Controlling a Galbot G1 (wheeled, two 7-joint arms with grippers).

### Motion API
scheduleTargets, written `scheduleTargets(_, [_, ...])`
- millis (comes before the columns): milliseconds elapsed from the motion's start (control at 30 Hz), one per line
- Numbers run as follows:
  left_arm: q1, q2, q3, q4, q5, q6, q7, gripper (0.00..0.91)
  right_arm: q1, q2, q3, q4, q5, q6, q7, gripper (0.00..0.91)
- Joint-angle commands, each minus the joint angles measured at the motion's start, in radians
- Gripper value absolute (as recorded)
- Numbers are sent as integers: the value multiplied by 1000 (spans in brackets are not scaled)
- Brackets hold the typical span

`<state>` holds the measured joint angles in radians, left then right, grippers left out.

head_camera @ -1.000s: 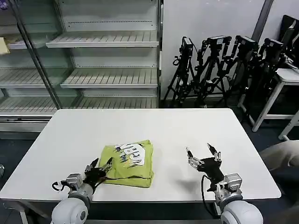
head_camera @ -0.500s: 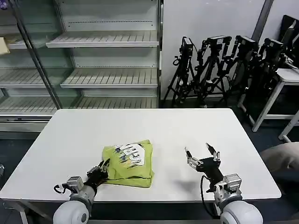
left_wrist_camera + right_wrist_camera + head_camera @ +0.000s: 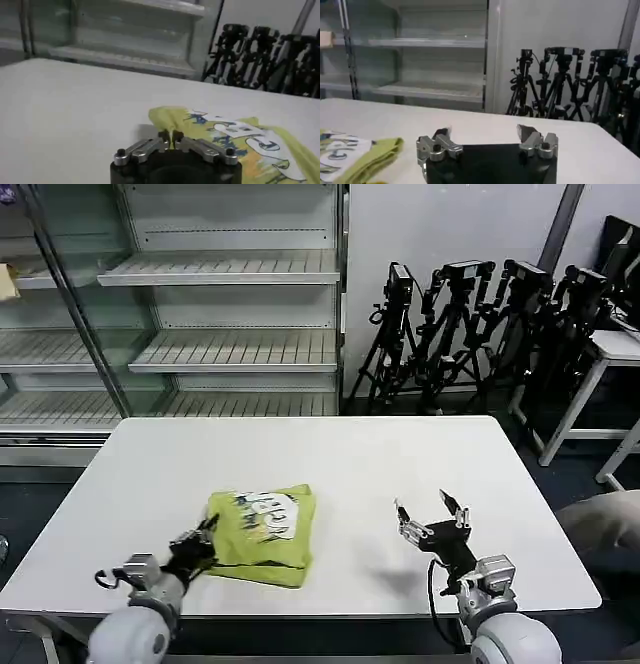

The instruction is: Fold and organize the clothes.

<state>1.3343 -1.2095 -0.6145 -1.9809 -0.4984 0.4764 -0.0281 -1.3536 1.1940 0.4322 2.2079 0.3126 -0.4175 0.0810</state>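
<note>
A folded lime yellow-green T-shirt with a white printed graphic facing up is lying on the white table, toward the near edge and left of centre. The left gripper is sitting low at the shirt's near left corner with its fingertips pressed together, holding the fabric's edge. The right gripper is hovering above the table, well apart to the right of the shirt, with its fingers spread wide and nothing in them.
</note>
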Motion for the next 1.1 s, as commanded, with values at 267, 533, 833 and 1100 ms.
scheduleTargets(267, [191,608,-675,-17,-240,100,69,20,60,46,-55,-56,-8,7,-15,907])
scheduleTargets(533, [145,120,96,-420,96,92,-32,20,9,40,-43,-46,-28,8,-16,907])
scheduleTargets(833, [-9,-115,473,-272,224,32,-71,20,7,35,-32,-33,-40,-1,-12,907])
scheduleTargets(1100, [-170,-112,504,-154,234,20,-54,20,24,15,-9,-30,-48,-4,-11,907])
